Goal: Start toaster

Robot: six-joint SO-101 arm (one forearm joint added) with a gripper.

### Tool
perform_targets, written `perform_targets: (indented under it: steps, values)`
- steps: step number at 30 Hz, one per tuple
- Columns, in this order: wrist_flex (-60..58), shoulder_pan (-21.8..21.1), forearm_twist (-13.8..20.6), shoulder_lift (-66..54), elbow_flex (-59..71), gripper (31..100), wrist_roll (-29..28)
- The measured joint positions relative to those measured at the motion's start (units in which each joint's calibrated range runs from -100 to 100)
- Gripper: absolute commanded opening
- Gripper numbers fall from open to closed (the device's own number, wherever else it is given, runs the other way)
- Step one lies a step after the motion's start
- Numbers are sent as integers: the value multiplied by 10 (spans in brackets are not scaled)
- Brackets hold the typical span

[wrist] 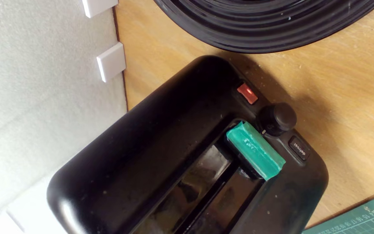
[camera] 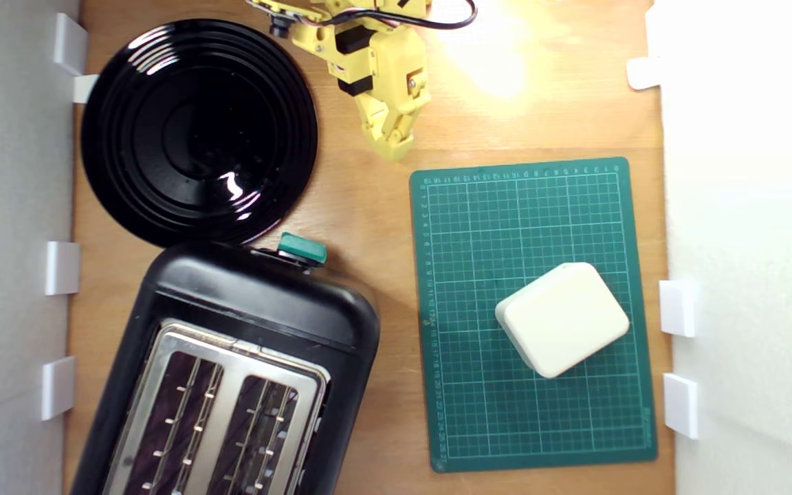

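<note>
— Where is the toaster [camera: 245, 357] placed?

— It is set at the exterior view's lower left, on the wooden table [camera: 368, 227], just below the black plate [camera: 199, 130]. Its teal lever [camera: 302, 249] is seen at the end facing the plate, beside a red button [wrist: 247, 93] and a black dial [wrist: 278, 118].

— And the gripper [camera: 394, 141]?

— It is held well apart from the toaster, near the top edge, above the green cutting mat [camera: 533, 309], on which a white block [camera: 562, 318] is laid. Its jaws are seen drawn together, with nothing clamped.

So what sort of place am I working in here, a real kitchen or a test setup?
Most likely a staged tabletop test cell, not a real kitchen: white foam-like walls held by small white clips fence in a wooden table, and a green cutting mat lies beside the toaster and black plate.
</note>
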Motion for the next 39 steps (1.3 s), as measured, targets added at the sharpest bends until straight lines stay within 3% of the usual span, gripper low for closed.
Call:
perform_targets:
  steps: [12, 39]
  values:
    - [5, -30, 0, 0, 0, 313, -2]
    - [5, -30, 0, 0, 0, 316, -2]
